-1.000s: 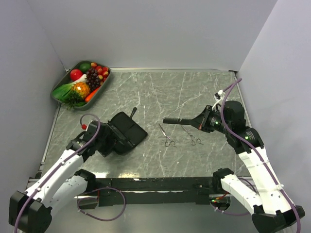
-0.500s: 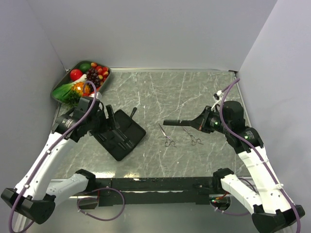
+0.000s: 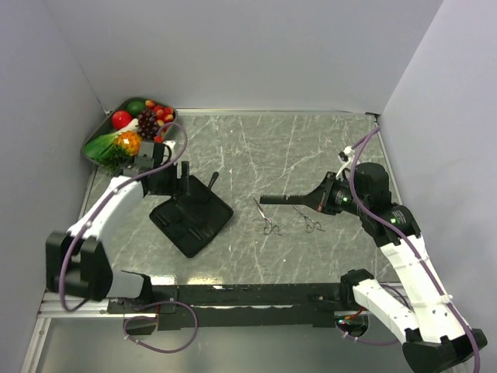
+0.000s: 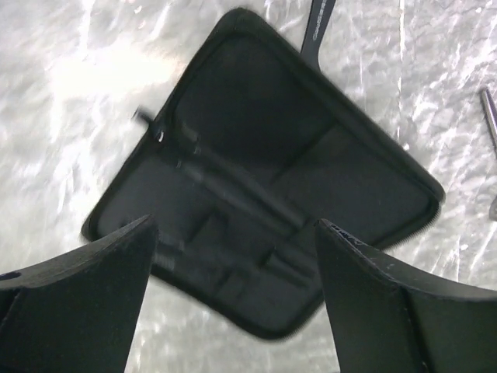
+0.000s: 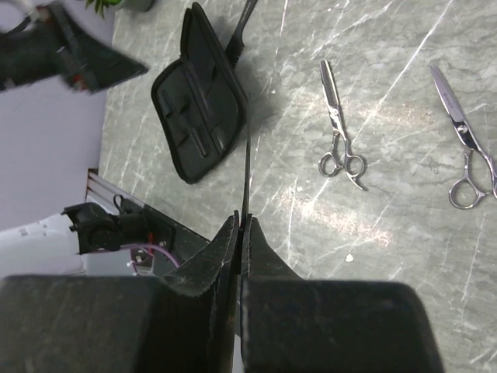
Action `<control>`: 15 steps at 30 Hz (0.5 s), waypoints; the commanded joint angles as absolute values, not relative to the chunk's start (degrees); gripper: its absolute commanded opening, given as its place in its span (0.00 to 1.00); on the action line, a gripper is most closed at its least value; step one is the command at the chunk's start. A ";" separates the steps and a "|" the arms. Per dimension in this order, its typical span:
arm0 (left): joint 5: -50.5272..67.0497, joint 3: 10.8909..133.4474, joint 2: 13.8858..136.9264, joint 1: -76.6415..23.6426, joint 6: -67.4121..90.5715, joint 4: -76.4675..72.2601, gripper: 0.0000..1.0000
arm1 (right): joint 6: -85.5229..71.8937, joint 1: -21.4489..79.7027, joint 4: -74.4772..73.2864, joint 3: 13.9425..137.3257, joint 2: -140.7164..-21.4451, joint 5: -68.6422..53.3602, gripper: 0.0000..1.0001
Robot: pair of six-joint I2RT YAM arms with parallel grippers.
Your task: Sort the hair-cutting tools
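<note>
The black pouch (image 3: 192, 217) lies open on the table; its inside pockets show in the left wrist view (image 4: 264, 194). My left gripper (image 3: 183, 180) hovers open and empty over the pouch's far edge (image 4: 237, 224). A short black comb (image 3: 212, 181) pokes out from behind the pouch (image 4: 318, 27). My right gripper (image 3: 312, 200) is shut on the longer black comb (image 3: 279, 200), held above the table and pointing left; it appears edge-on (image 5: 245, 171) between the jaws (image 5: 243, 221). Two silver scissors (image 3: 268, 217) (image 3: 309, 219) lie below it (image 5: 338, 128) (image 5: 464, 148).
A metal tray (image 3: 167, 136) of toy fruit and vegetables sits at the far left corner. Grey walls close in the table on the left, back and right. The arm bases and a black rail (image 3: 256, 295) line the near edge.
My left arm swung from the pouch's near-left side up to its far edge. The pouch now lies open and flat. My right gripper with the comb barely moved.
</note>
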State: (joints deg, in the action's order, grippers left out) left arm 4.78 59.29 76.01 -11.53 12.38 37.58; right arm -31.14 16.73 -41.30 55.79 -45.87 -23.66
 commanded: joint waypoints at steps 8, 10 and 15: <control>33.01 69.25 95.35 1.56 0.88 21.45 0.78 | -27.95 16.96 -43.51 54.84 -41.05 -24.43 0.00; 34.97 70.92 98.33 3.07 -1.39 21.09 0.77 | -27.69 16.96 -44.03 54.76 -40.52 -24.35 0.00; 40.41 75.06 104.32 3.60 -5.63 23.82 0.74 | -26.46 17.05 -45.70 55.54 -40.34 -22.68 0.00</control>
